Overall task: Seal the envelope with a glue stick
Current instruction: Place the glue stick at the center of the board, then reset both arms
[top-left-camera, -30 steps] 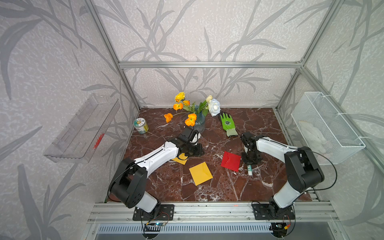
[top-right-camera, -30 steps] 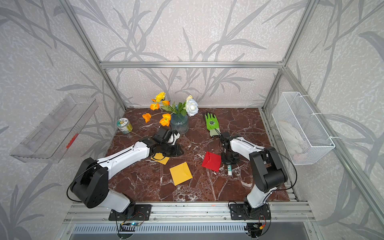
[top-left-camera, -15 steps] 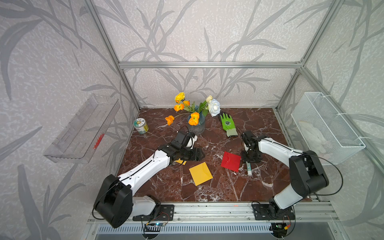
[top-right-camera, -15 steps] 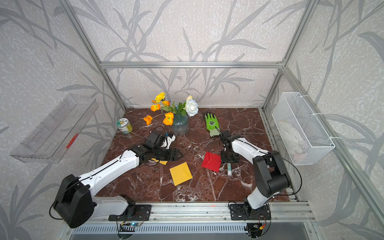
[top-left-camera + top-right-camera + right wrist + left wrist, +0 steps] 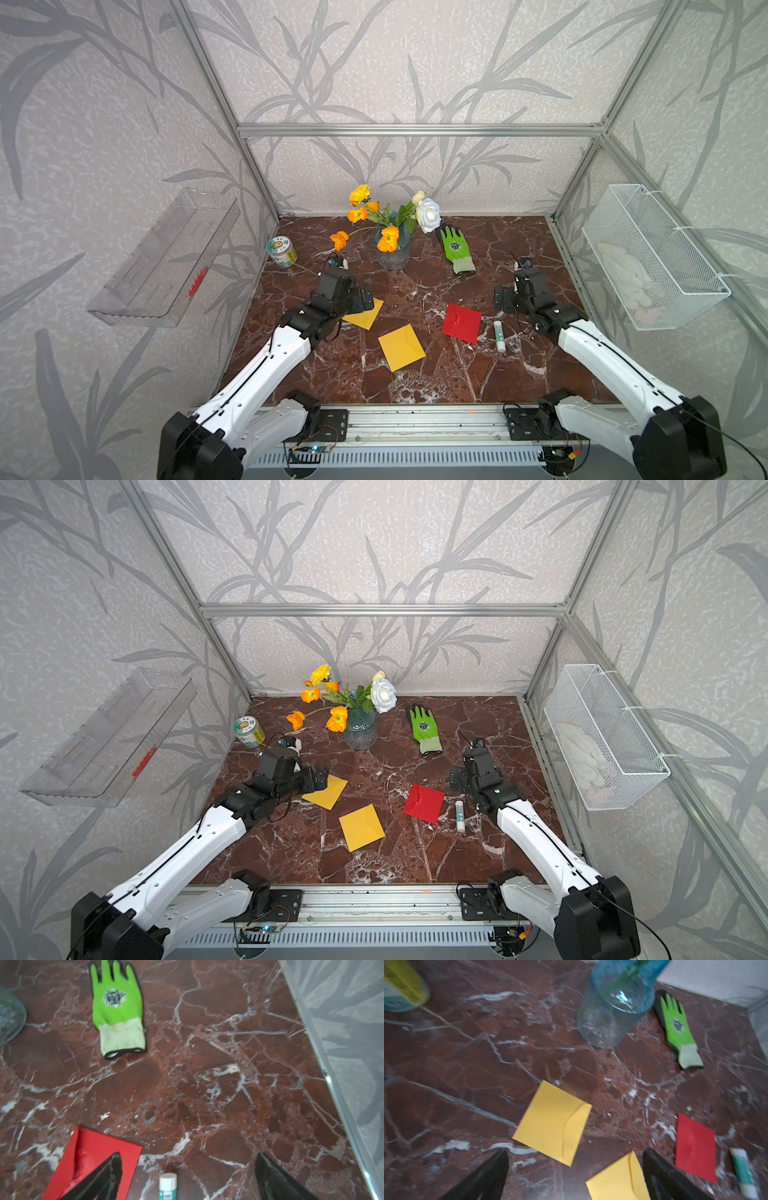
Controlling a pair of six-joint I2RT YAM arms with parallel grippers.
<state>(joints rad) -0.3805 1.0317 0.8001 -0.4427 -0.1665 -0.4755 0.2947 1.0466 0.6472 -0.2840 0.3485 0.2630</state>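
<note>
Glue stick (image 5: 499, 336) lies flat on the marble desk (image 5: 436, 374), cap on, just right of the red envelope (image 5: 461, 322) and held by neither arm. L to R: left gripper (image 5: 575, 1152), jaws wide open w/ nothing between them, by the corner of a yellow envelope (image 5: 365, 318); 2nd yellow envelope (image 5: 401, 347) nearer the front; red envelope; glue stick. Right gripper (image 5: 189, 1154) is just behind the stick, not touching it, jaws also spread wide & empty.
</note>
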